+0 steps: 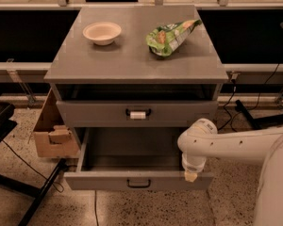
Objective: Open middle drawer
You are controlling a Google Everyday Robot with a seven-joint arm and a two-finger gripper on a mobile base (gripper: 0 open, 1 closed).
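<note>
Here the middle drawer [104, 180] stands pulled out, grey inside, gripper [191, 175] at its front's right end (grip unclear).

The drawer [104, 181], grey and shallow with a small black bar handle [138, 183], stands pulled well out at lower centre, its grey inside showing. The gripper [191, 175] hangs at its front right corner.

The drawer [132, 179] is pulled out and its grey inside is open from above, so there is room to reach in across the left and middle. The gripper [191, 175] hangs at its right front corner, and the arm [236, 145] behind it bars the right side. A box [52, 135] sits just beside the cabinet [132, 60] on the left. Below the box a black leg [37, 197] crosses the floor.
</note>
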